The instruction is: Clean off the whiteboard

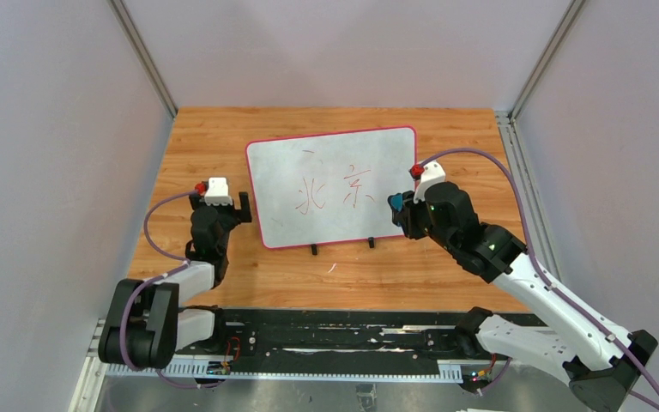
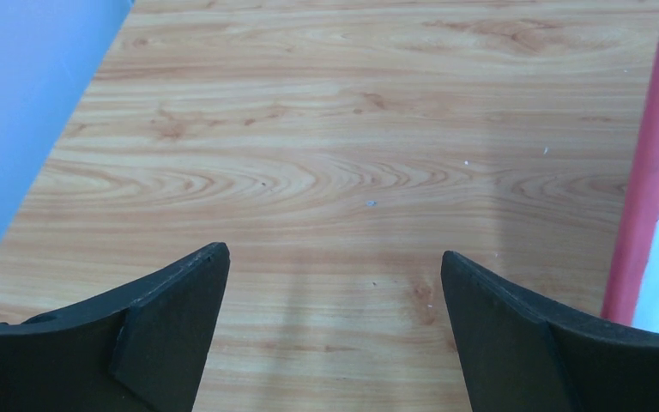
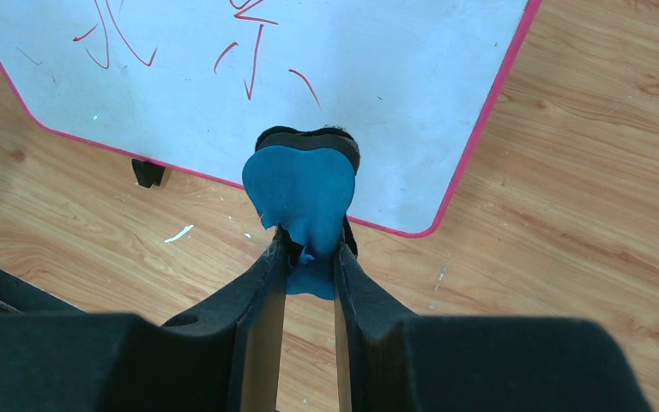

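The whiteboard (image 1: pixel 335 163) stands tilted on the wooden table, pink-red rim around it, two black feet (image 1: pixel 314 250) on its near edge. Red handwritten marks (image 1: pixel 335 193) sit at its middle; they also show in the right wrist view (image 3: pixel 253 51). My right gripper (image 1: pixel 402 209) (image 3: pixel 311 253) is shut on a blue eraser (image 3: pixel 302 193) with a black underside, over the board's near right corner (image 3: pixel 412 172). I cannot tell if the eraser touches the board. My left gripper (image 1: pixel 220 206) (image 2: pixel 335 257) is open and empty, just left of the board's rim (image 2: pixel 652 163).
Grey walls with metal posts (image 1: pixel 142 56) close in the table on the left, back and right. A black rail (image 1: pixel 335 339) runs along the near edge by the arm bases. A small white scrap (image 1: pixel 331 269) lies near the board's feet.
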Available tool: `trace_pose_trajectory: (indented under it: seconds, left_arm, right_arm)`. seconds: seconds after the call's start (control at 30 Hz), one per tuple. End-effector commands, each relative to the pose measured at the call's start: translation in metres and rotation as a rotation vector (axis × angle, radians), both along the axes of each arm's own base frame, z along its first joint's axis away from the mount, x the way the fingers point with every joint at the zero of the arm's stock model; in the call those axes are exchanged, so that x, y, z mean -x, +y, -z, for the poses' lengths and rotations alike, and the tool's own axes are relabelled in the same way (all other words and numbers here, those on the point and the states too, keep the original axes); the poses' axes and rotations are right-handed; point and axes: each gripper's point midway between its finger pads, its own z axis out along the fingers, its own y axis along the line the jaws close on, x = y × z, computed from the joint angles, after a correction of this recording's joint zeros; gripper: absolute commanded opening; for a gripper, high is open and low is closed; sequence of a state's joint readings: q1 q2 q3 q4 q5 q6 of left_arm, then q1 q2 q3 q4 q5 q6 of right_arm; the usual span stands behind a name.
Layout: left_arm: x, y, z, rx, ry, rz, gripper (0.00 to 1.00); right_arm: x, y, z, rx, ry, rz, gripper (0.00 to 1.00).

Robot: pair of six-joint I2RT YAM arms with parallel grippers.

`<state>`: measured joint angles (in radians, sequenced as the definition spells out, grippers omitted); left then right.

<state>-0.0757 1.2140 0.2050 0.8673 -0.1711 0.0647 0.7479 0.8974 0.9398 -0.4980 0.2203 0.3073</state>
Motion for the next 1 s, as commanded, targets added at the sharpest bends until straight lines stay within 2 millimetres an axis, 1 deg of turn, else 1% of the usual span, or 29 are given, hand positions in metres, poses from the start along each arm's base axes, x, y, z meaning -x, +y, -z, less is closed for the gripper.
trace_pose_trajectory:
  seconds: [0.0, 0.03, 0.13, 0.3, 0.4, 0.53, 0.63, 0.77, 0.83, 0.97]
  left_arm:
    - [-0.001, 0.009, -0.019, -0.079, 0.055, -0.015, 0.98]
    - [0.000, 0.013, -0.021, -0.070, 0.069, -0.035, 0.98]
    - [0.005, 0.013, -0.025, -0.061, 0.095, 0.000, 0.98]
    - [0.011, 0.016, -0.057, -0.118, 0.020, 0.013, 0.98]
    - [0.010, 0.012, -0.068, -0.133, 0.030, 0.078, 0.98]
    - [0.003, 0.009, -0.081, -0.081, 0.032, 0.166, 0.98]
    - [-0.002, 0.001, -0.090, -0.014, 0.022, 0.261, 0.98]
    - [-0.005, -0.020, -0.095, 0.090, 0.034, 0.430, 0.99]
    - [-0.006, -0.029, -0.096, 0.147, 0.045, 0.500, 0.96]
    - [-0.010, -0.035, -0.095, 0.236, 0.063, 0.606, 0.94]
  right_arm:
    - [-0.005, 0.000, -0.018, 0.002, -0.053, 0.014, 0.01]
    - [-0.006, 0.000, -0.018, 0.004, -0.053, 0.015, 0.01]
    - [-0.007, 0.002, -0.018, 0.007, -0.050, 0.012, 0.01]
    - [-0.007, 0.001, -0.019, 0.009, -0.051, 0.013, 0.00]
    - [-0.006, 0.000, -0.020, 0.011, -0.055, 0.014, 0.01]
    - [-0.005, -0.001, -0.019, 0.015, -0.055, 0.016, 0.01]
    - [-0.006, -0.003, -0.018, 0.023, -0.056, 0.022, 0.01]
    - [-0.005, -0.004, -0.016, 0.030, -0.054, 0.021, 0.01]
    - [-0.004, -0.005, -0.014, 0.038, -0.049, 0.021, 0.01]
    - [-0.003, -0.009, -0.012, 0.044, -0.047, 0.027, 0.01]
